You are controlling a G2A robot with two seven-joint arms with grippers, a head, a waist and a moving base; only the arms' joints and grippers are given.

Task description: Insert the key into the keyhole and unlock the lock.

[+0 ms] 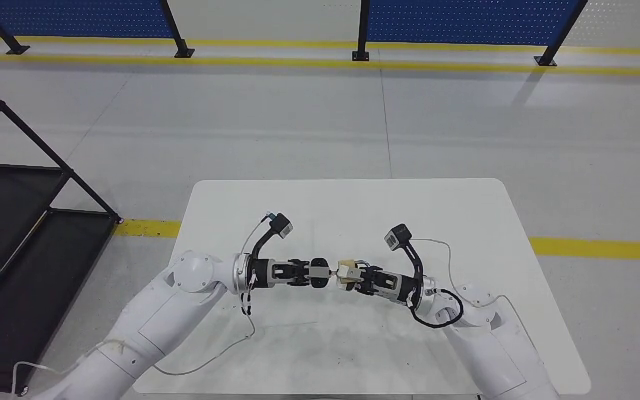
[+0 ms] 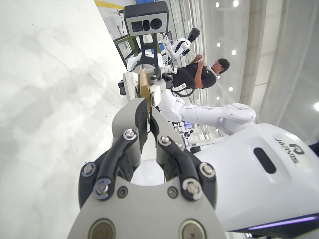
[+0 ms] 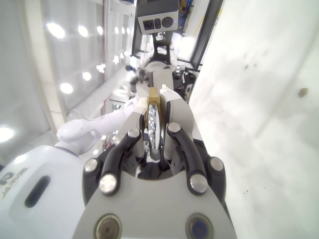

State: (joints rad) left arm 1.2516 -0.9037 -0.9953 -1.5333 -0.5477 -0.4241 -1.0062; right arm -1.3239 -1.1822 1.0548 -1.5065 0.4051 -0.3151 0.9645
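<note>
Over the worktop's (image 1: 450,210) middle, the left gripper (image 2: 149,119) pinches the key (image 2: 149,107) at the lock (image 2: 143,83), clamped by the right gripper (image 3: 153,106)

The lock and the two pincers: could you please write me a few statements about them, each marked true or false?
1. The right pincer is shut on the brass lock. True.
2. The lock lies flat on the table. False: it is held in the right pincer.
3. The left pincer is wide open. False: it is shut on the key, a thin sliver between its dark pads.
4. The two pincers meet tip to tip over the middle of the table. True.
5. A person's hand steadies the lock. False: only the pincers touch it.
</note>
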